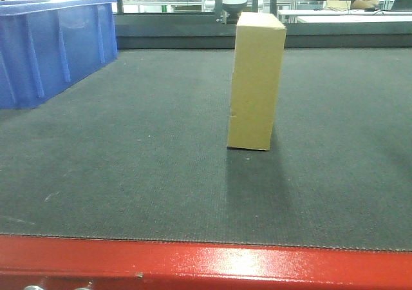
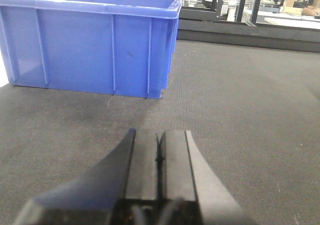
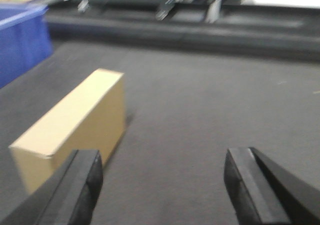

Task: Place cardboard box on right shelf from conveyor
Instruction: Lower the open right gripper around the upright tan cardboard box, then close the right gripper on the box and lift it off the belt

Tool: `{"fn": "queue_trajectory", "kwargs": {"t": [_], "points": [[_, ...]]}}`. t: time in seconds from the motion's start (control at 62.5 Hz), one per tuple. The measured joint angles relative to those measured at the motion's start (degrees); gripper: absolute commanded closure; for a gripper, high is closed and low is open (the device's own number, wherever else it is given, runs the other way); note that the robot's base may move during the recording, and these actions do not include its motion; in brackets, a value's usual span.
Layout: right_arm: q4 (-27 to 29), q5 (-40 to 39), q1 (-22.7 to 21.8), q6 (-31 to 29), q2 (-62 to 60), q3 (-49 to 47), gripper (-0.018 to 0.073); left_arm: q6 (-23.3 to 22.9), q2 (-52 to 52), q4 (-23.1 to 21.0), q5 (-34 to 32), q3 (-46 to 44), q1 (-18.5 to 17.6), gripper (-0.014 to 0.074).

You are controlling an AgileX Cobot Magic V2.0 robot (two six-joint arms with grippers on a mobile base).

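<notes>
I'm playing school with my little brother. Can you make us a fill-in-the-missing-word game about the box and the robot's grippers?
1. The cardboard box stands on the conveyor, whose front edge is coloured ____.
2. In the front view, the bin to the left of the box is coloured ____.
3. The left gripper has its fingers pressed together, so it is ____.
4. The right gripper holds nothing and is ____.
Missing words: red, blue, shut, open.

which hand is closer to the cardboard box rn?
Right. The right hand is open with the cardboard box just ahead, by one finger. The left hand is shut, facing the blue bin, box out of its view.
</notes>
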Motion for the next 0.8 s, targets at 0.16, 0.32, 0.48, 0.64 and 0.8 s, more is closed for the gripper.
{"fn": "queue_trajectory", "kwargs": {"t": [0.16,0.32,0.48,0.64,0.8], "points": [[-0.13,7.87,6.21,5.96,13.03,-12.79,-0.0045,0.0,0.0,0.0,0.0,0.0,0.0,0.0715],[-0.26,13.67,11.77,14.08,27.85,-25.93,-0.0045,0.0,0.0,0.0,0.0,0.0,0.0,0.0715],[-1.34,17.4,15.11,18.83,39.93,-36.19,-0.0045,0.0,0.0,0.0,0.0,0.0,0.0,0.0715],[-7.57,23.78,16.48,28.85,49.85,-45.57,-0.0045,0.0,0.0,0.0,0.0,0.0,0.0,0.0715],[-15.37,30.73,17.71,38.23,57.18,-54.28,-0.0045,0.0,0.0,0.0,0.0,0.0,0.0,0.0715]]}}
